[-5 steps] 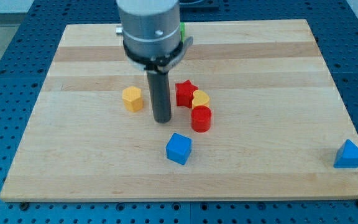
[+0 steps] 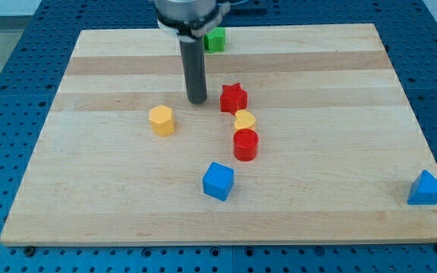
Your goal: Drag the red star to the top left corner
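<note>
Wooden board (image 2: 127, 197), blue pegboard (image 2: 21, 45) around, red star (image 2: 233, 97)

A lab bench: wooden board (image 2: 127, 189) on a blue perforated table (image 2: 6, 91).

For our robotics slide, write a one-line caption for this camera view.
My tip rests just left of the red star, above the yellow heart and red cylinder.
</note>
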Controlling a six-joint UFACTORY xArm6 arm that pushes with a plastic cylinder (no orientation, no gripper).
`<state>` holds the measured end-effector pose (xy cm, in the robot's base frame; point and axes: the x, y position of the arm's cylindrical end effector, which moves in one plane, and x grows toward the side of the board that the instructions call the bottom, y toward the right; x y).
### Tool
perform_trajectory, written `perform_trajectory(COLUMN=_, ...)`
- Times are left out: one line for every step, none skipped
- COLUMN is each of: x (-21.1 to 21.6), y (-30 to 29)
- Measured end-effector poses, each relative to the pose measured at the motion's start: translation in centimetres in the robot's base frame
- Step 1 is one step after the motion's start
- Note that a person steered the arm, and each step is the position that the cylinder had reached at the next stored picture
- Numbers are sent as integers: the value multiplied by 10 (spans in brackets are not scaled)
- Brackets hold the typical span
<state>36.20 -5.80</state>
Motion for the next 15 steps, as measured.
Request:
perform_trajectory(x=-62, y=25)
perform_trajectory(x=-90, y=89)
perform_trajectory(x=-43, y=145)
perform_trajectory(x=6, y=173)
perform_trajectory(x=46, y=143)
perform_trajectory(x=63, y=65)
perform_trajectory(x=61, y=-34)
perform_trajectory(x=29, y=-63)
perform_trajectory(x=30, y=-8)
perform_trajectory(x=30, y=62)
perform_trajectory(x=35, y=112)
perform_trajectory(x=60, y=141)
perform_trajectory(x=39, y=197)
perform_trajectory(x=26, y=167)
perform_trajectory(x=29, y=64)
